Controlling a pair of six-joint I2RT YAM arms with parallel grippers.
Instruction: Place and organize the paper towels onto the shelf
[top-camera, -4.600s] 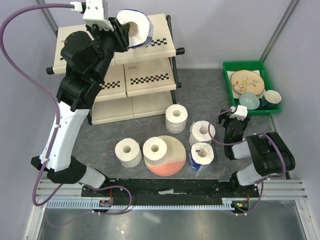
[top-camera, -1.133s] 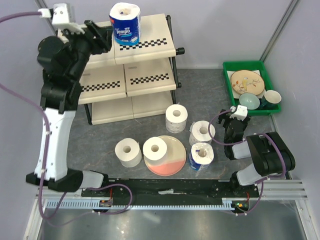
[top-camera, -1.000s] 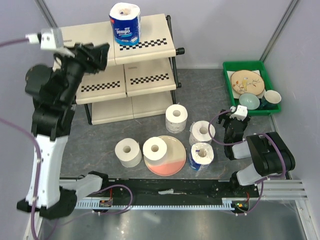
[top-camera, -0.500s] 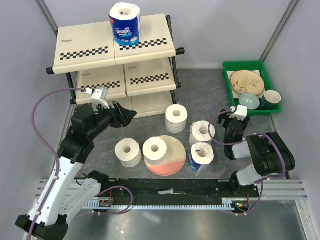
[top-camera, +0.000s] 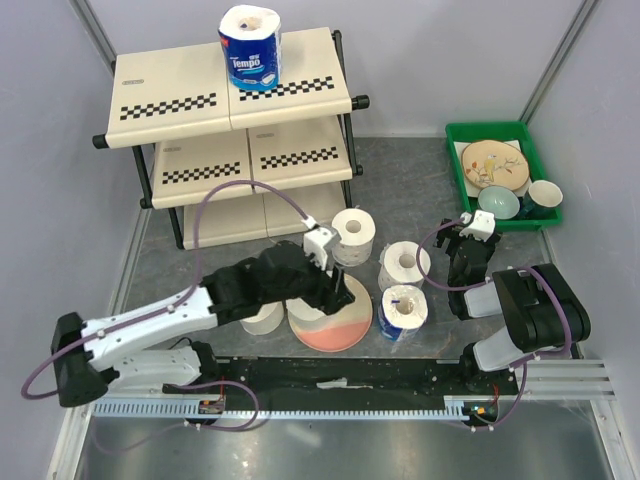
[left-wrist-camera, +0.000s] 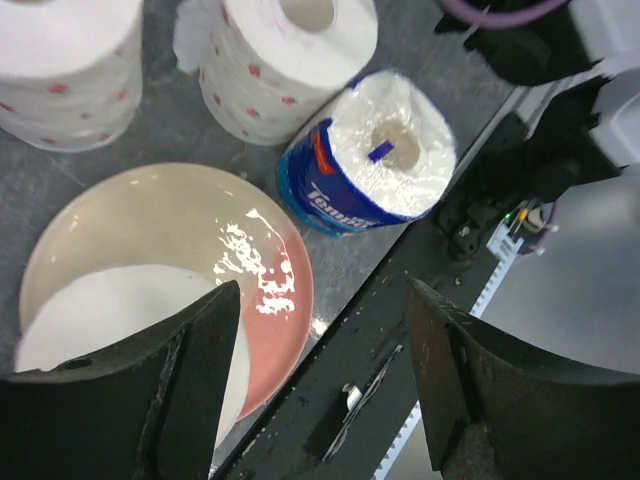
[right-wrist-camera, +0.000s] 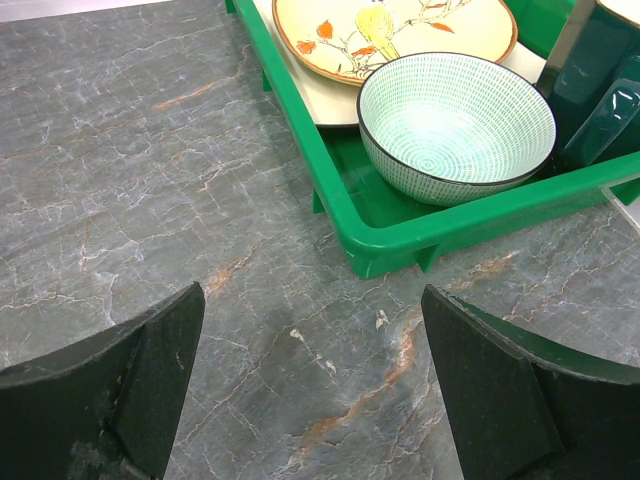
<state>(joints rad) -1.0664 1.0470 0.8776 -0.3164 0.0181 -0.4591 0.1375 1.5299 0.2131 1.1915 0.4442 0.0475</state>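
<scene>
Left pincer (left-wrist-camera: 320, 300), jaws apart and empty, hovers over a plate (left-wrist-camera: 170, 220) bearing a white roll (left-wrist-camera: 120, 312). One Tempo roll (top-camera: 250, 48) stands on the shelf's (top-camera: 170, 85) top tier; the right pincer (right-wrist-camera: 310, 300) gapes wide near a green tray (right-wrist-camera: 420, 235).

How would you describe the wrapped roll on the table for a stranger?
In front of the shelf, on the grey table, lies a pink plate. Beside it, toward the right arm, stands a roll; alone among its neighbours, it wears a blue wrapper.
</scene>
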